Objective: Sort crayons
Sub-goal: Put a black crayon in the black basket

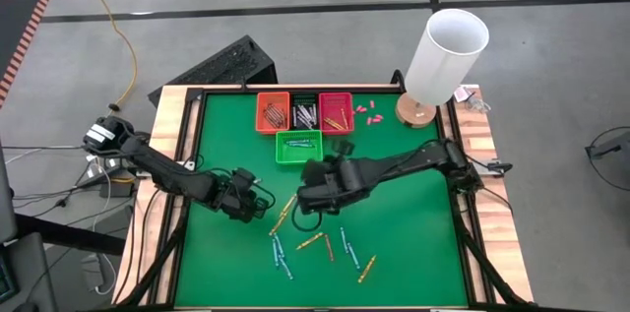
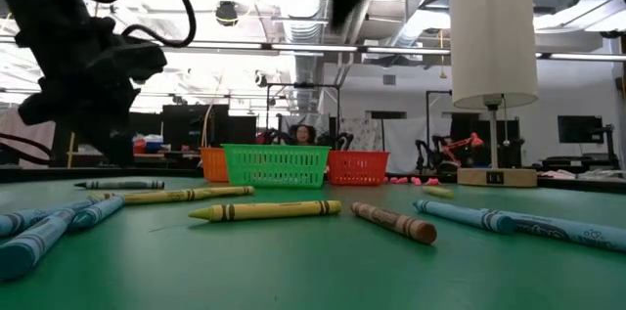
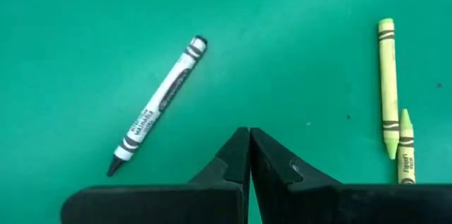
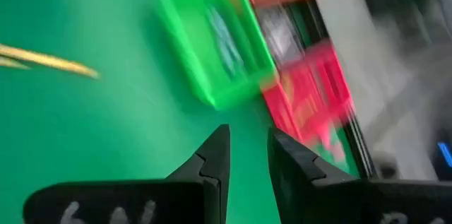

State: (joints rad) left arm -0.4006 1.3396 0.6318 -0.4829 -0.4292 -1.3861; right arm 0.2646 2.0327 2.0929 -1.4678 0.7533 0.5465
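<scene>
Crayons lie scattered on the green mat [image 1: 413,243]: yellow ones [image 1: 284,213], blue ones [image 1: 280,250] and orange ones [image 1: 311,241] at the near middle. My left gripper [image 1: 256,199] is shut and empty above the mat; in its wrist view [image 3: 248,136] a grey-white crayon [image 3: 159,105] and two yellow crayons [image 3: 387,86] lie flat ahead of it. My right gripper [image 1: 313,180] hovers just on the near side of the green basket [image 1: 298,147]; its fingers [image 4: 248,136] stand a little apart with nothing between them.
Orange [image 1: 273,112], dark [image 1: 304,112] and red [image 1: 336,112] baskets holding crayons stand in a row at the far edge, the green one in front of them. A white lamp [image 1: 445,51] stands far right. Tiny pink bits [image 1: 366,111] lie beside the red basket.
</scene>
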